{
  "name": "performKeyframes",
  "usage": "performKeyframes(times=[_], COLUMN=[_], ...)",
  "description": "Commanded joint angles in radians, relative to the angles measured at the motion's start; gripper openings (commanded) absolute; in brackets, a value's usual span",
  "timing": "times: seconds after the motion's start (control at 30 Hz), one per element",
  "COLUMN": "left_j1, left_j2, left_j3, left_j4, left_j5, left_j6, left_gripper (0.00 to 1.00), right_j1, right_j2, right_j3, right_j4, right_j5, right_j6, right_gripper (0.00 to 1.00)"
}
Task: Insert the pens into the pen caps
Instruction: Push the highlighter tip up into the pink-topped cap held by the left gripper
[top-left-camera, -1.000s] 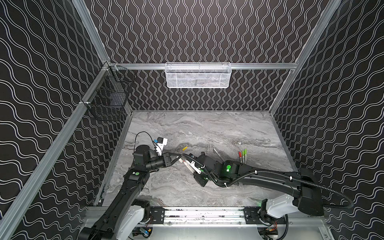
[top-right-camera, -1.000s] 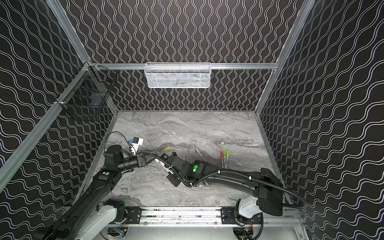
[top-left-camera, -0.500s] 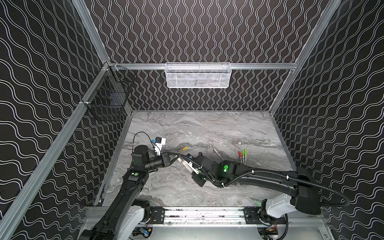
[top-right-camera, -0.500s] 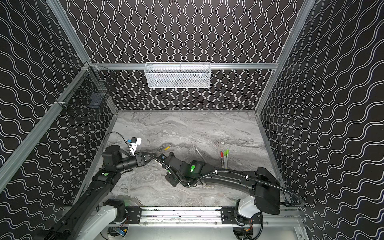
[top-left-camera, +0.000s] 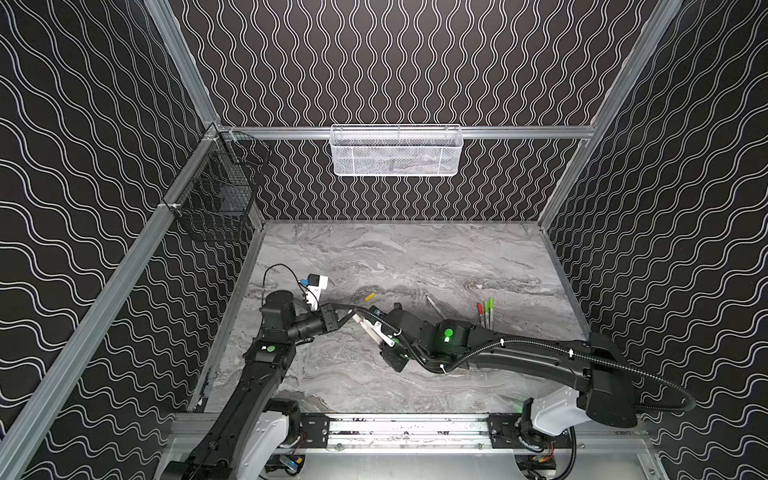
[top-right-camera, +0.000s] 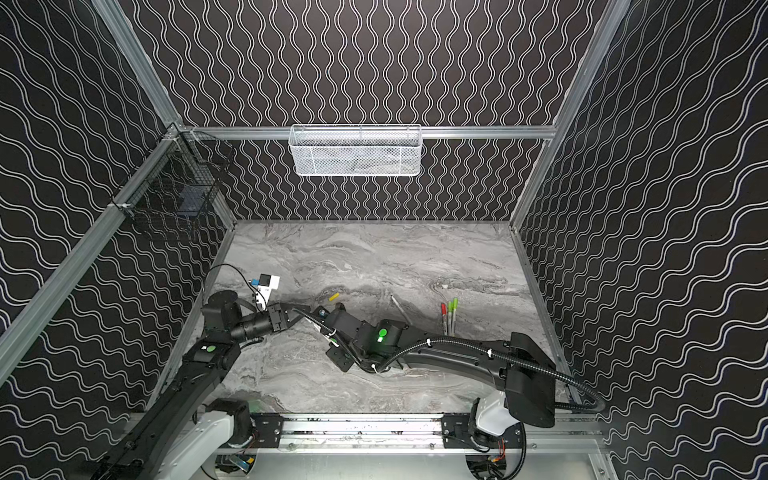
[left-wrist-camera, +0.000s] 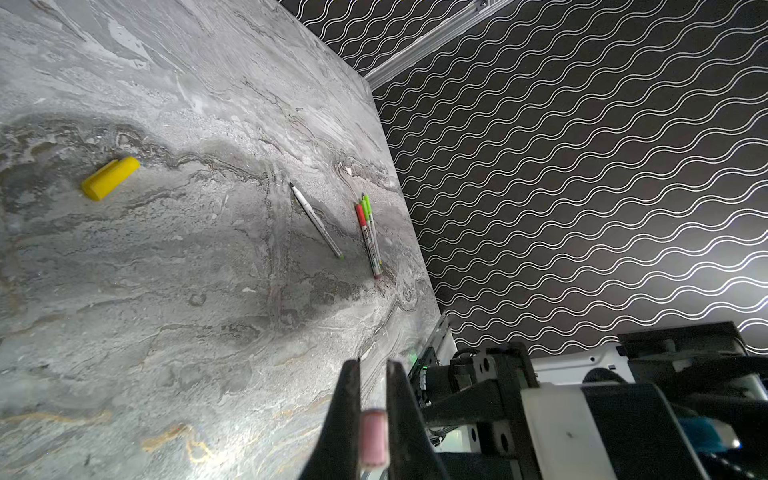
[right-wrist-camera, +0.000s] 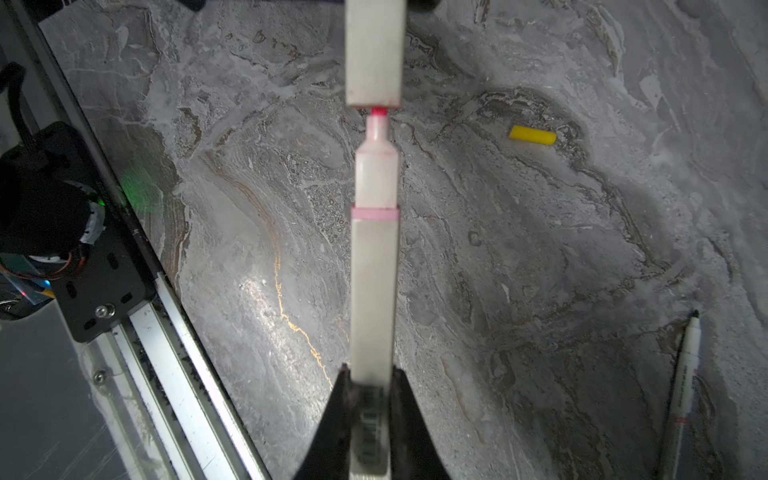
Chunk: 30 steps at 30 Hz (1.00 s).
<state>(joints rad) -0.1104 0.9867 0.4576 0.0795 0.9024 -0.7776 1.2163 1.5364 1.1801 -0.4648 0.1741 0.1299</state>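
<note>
L fingers (left-wrist-camera: 348, 407) pinch pale cap (right-wrist-camera: 374, 54), mid-air over desk (top-left-camera: 415, 257). R fingers (right-wrist-camera: 334, 419) pinch pen (right-wrist-camera: 374, 270); pink tip right at cap mouth. Behind: yellow cap (top-left-camera: 369, 296) lying loose. Further R on desk: bare pen (top-left-camera: 434, 306), then 3 capped pens (top-left-camera: 486, 313) side by side, red + 2 green.

In a top view, from my left gripper (top-left-camera: 351, 316): open table (top-left-camera: 395, 257) at 12 o'clock, yellow cap (top-left-camera: 369, 296) close at 1, my right arm (top-left-camera: 519, 357) barring 4, loose pen (top-left-camera: 434, 305) and capped pens (top-left-camera: 486, 313) beyond at 3; 6 lies bare.
</note>
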Motion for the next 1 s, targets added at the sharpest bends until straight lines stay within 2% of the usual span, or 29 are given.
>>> performKeyframes(times=[0.0, 0.53, 0.97], left_j1=[0.002, -0.006, -0.101], left_j2=[-0.005, 0.007, -0.017], left_j3=[0.009, 0.012, 0.047], left_j4=[0.006, 0.011, -0.112], left_j5=[0.012, 0.028, -0.061], left_j6=[0.021, 0.026, 0.114], left_gripper=[0.00, 0.00, 0.00], right_j1=[0.000, -0.004, -0.007], right_j2=[0.009, 0.033, 0.009], right_j3=[0.020, 0.043, 0.059], right_j4=[0.016, 0.049, 0.102], right_j5=[0.008, 0.069, 0.100], right_j6=[-0.021, -0.027, -0.051], right_gripper=[0.10, 0.10, 0.09])
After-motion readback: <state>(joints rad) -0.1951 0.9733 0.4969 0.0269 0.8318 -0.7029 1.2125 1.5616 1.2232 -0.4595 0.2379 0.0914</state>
